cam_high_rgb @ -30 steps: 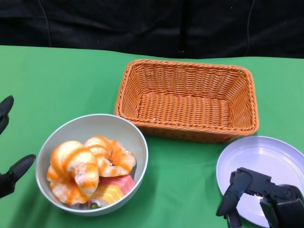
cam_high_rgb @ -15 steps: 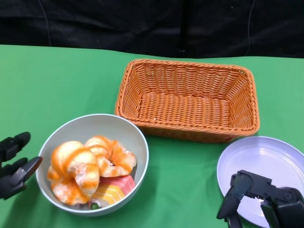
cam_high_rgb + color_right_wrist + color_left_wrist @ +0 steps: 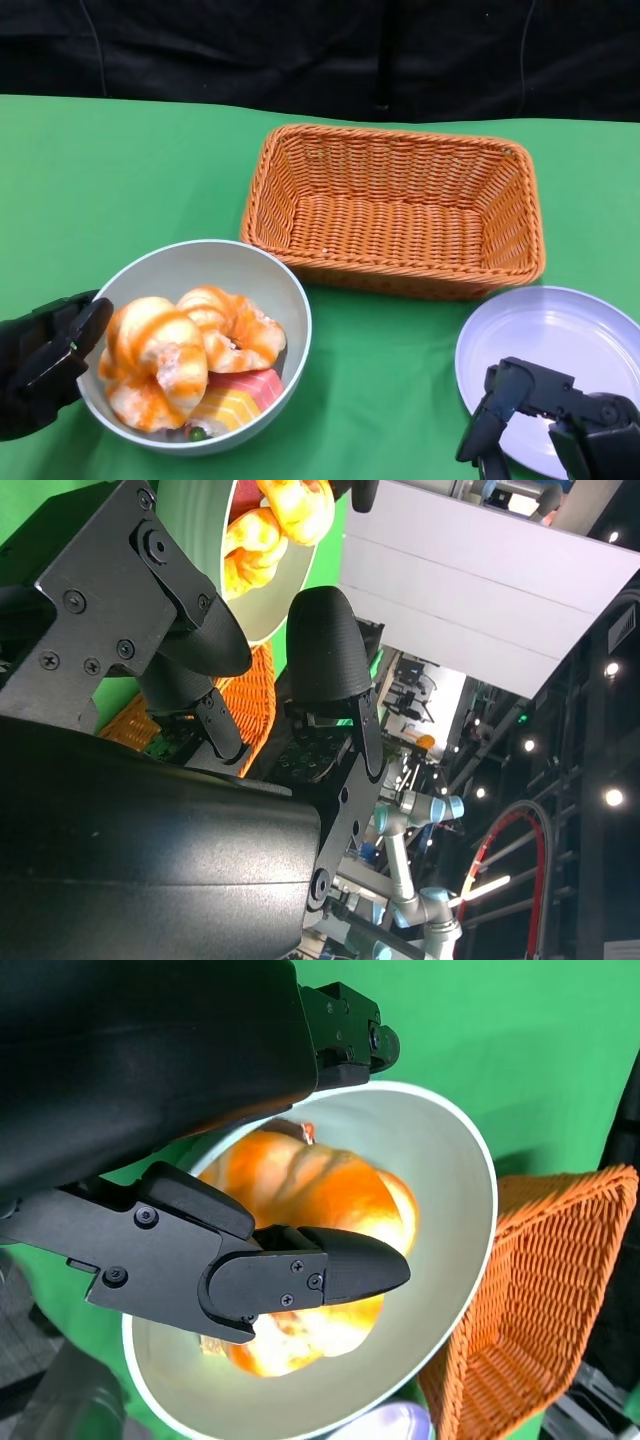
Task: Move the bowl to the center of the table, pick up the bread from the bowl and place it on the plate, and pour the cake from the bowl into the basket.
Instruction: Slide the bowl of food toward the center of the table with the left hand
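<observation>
- On the green worktop [image 3: 130, 170] you see that nothing of the task is finished: the bowl sits at the near left and not at the middle, so all three steps are left, and I judge that the first one is only starting.
- The basket [image 3: 395, 210] stands at the far middle-right with nothing in it; its near left corner is just beside the rim of the bowl, so you have little room on that side when the bowl travels toward the centre.
- The bowl [image 3: 200, 262] holds both food things, and it leans on nothing.
- The plate [image 3: 545, 335] lies bare at the near right, well apart from the bowl.
- The left hand [image 3: 45, 360] is at the outer left wall of the bowl, with one of its fingers [image 3: 300, 1272] reaching over the rim above the food; whether it grips the rim already, you cannot tell from these views.
- The right hand [image 3: 550, 415] hovers over the near edge of the plate, fingers curled loosely and apart, holding nothing.
- The bread [image 3: 185, 350], two orange glazed pieces, fills most of the bowl and lies on top.
- The cake [image 3: 240, 398], a small striped slice, is under the bread at the near side, so it seems wise to take the bread first before you pour.
</observation>
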